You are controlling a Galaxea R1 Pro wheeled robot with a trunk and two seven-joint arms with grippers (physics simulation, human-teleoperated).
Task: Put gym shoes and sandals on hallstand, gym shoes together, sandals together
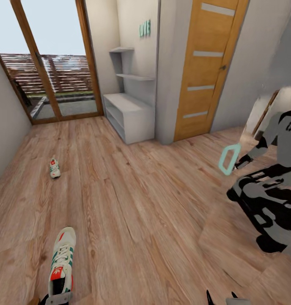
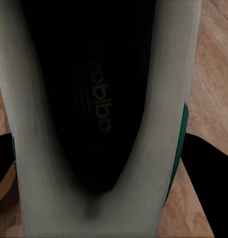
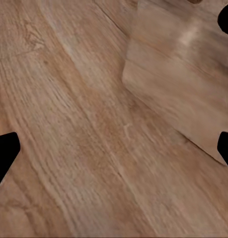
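One cream-white gym shoe (image 1: 63,258) with green stripes and a red-orange tongue patch is at the head view's lower left, toe pointing away. My left gripper (image 1: 57,299) is shut on its heel end. The left wrist view looks into that gym shoe's dark inside (image 2: 96,99), with black fingers (image 2: 205,168) on either side of its collar. The second gym shoe (image 1: 55,167) lies on the corridor floor (image 1: 141,203) further ahead on the left. The light-grey hallstand (image 1: 129,113) stands against the far wall. My right gripper (image 1: 221,297) hangs open over bare planks (image 3: 94,129). The sandals are out of view.
A glass patio door (image 1: 52,67) closes the corridor's far end, and a wooden door (image 1: 207,67) stands right of the hallstand. At the right, a leaning mirror (image 1: 268,178) reflects the robot. A grey wall (image 1: 6,127) runs along the left.
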